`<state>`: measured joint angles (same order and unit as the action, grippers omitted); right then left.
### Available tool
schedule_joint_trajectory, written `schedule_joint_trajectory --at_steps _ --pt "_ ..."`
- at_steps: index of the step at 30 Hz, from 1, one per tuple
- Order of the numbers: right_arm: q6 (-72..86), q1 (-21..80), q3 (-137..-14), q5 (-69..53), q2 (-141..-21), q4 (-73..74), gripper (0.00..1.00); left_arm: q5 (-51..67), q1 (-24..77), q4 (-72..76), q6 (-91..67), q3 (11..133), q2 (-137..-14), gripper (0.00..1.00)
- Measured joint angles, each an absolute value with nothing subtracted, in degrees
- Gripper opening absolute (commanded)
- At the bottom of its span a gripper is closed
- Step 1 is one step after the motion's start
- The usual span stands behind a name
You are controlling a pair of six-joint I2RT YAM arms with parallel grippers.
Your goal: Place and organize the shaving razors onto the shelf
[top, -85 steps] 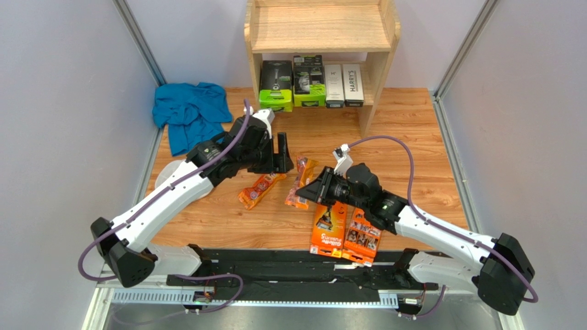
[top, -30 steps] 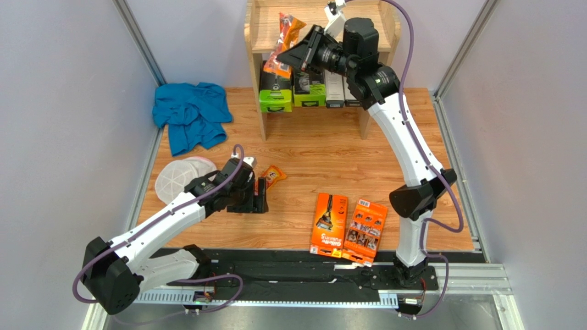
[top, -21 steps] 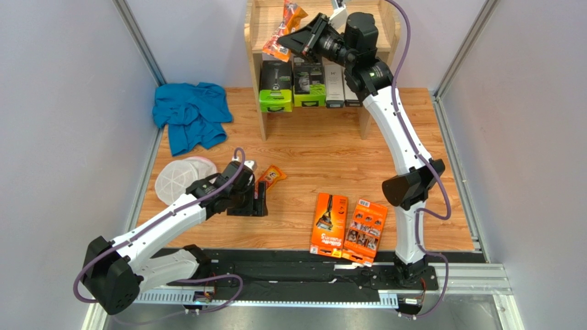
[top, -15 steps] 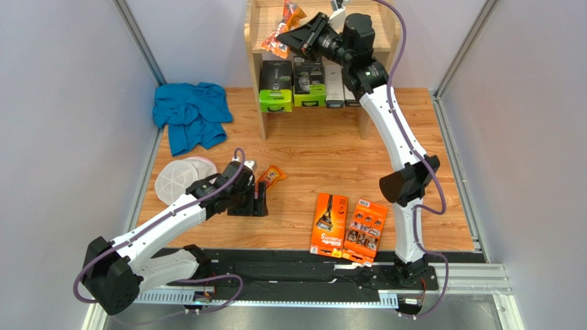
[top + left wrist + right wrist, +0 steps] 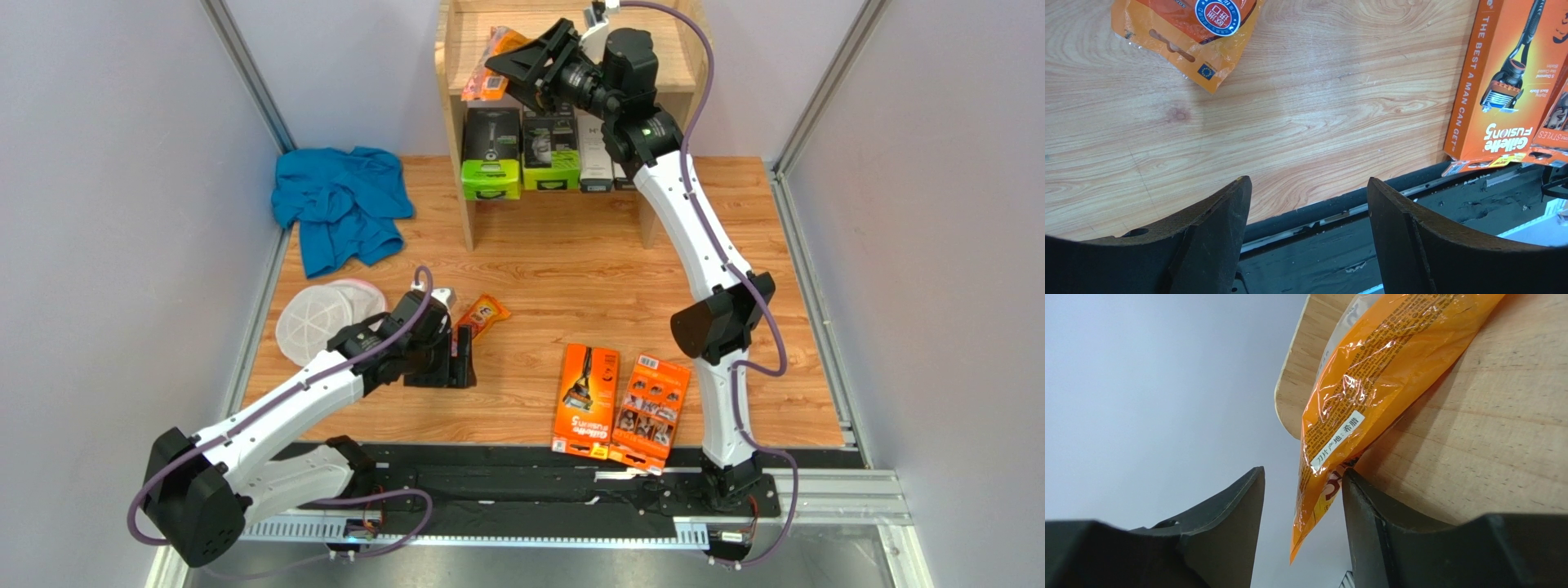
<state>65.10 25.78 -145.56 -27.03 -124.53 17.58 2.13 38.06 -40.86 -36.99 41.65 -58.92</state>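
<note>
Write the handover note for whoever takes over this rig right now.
The right hand is open at the top tier of the shelf; one orange blister pack lies there between its jaws, one end past the edge.
The left hand is open and empty over the table, near the second blister pack.
Done: a long white box on the lower tier, the right arm hiding what is beside it; one blister pack up top.
Left: the second blister pack and two flat orange boxes on the table.
</note>
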Motion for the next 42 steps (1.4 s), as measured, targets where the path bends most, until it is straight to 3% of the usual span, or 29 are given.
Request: schedule_joint_trajectory --at_steps 16,35,42 --pt "61.56 25.78 -137.8 -21.96 -115.59 21.15 0.36 2.15 38.06 -40.86 -37.17 41.6 -57.95 0.78" --pt "59.64 26.96 -137.51 -21.52 -115.39 24.6 0.35 2.31 38.06 -40.86 -37.17 41.25 -57.54 0.78" --pt "59.7 27.73 -138.1 -21.52 -117.75 24.62 0.25 2.31 38.06 -40.88 -37.12 41.25 -57.54 0.77"
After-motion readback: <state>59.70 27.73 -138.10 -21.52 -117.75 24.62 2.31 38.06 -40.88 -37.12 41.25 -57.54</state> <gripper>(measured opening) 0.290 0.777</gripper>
